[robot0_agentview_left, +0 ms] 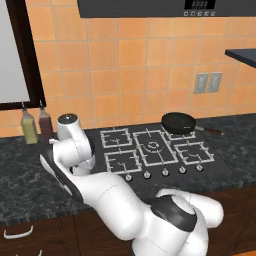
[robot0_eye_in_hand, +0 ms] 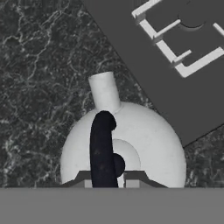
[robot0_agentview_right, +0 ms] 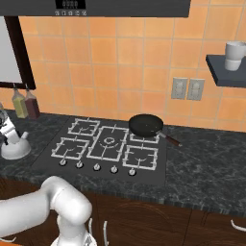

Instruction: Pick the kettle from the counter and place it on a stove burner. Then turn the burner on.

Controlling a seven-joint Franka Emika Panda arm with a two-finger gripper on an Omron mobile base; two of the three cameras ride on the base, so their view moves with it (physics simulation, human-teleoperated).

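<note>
Item: kettle [robot0_eye_in_hand: 131, 144], on the counter [robot0_eye_in_hand: 39, 87] beside the cooktop [robot0_eye_in_hand: 175, 78]. Our gripper [robot0_eye_in_hand: 108, 180] is clamped on its black handle [robot0_eye_in_hand: 101, 148]. Risk, we judge: a thin-handle grip lets it swing or slip during lifting.

I get even, flat rendered light in all three views, bright enough, with no clear source. The orange wall tiles [robot0_agentview_left: 125, 65] show no glare. Shadows are faint. Both base views look soft and coarse. In the hand view the kettle [robot0_eye_in_hand: 144, 140] is evenly lit and slightly blurred, its handle [robot0_eye_in_hand: 101, 148] a flat black.
</note>
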